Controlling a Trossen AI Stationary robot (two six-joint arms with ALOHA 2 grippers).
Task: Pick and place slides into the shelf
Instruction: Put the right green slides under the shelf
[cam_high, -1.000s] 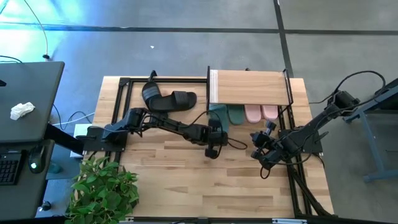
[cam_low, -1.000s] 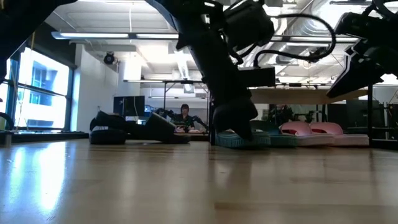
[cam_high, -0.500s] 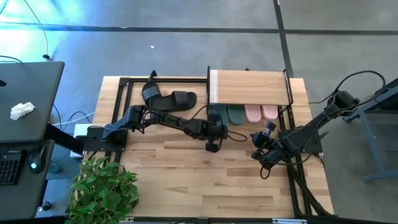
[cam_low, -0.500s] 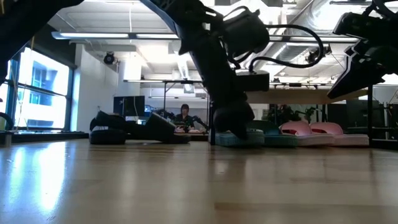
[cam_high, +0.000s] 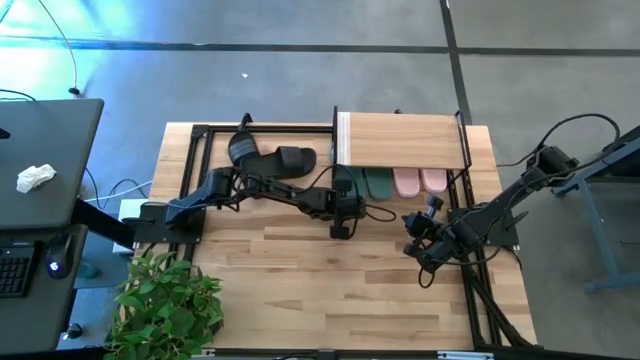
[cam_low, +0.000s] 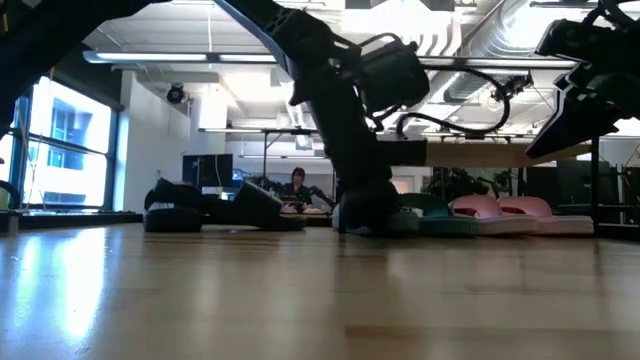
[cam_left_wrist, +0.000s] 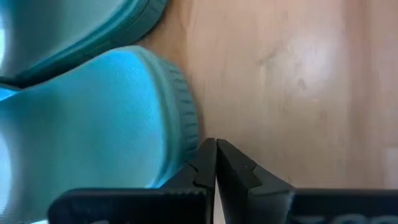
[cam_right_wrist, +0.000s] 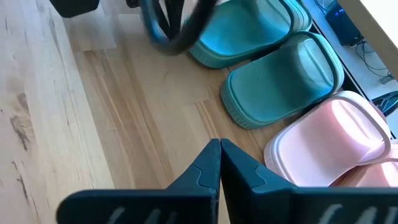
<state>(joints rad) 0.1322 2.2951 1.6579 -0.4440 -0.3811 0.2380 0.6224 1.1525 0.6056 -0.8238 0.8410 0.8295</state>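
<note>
Left gripper (cam_left_wrist: 216, 163) is pinched shut, tips right against the teal slide's (cam_left_wrist: 93, 118) heel, probably nudging it under the shelf (cam_high: 402, 139). Right gripper (cam_right_wrist: 219, 163) hangs shut beside the pinks (cam_right_wrist: 333, 140); black pair (cam_high: 268, 158) sits left of the shelf on the counter (cam_high: 300, 290).

On the counter (cam_low: 300, 300), the left end effector (cam_low: 365, 215) presses against a teal slide (cam_low: 400, 222) under the shelf (cam_low: 470, 155); pink slides (cam_low: 505, 212) alongside, black slides (cam_low: 215, 208) apart.

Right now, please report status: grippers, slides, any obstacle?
Left gripper shut, at teal slide heel by shelf. Right gripper shut, empty, waiting aside. Black slides not shelved. No obstacle seen.
</note>
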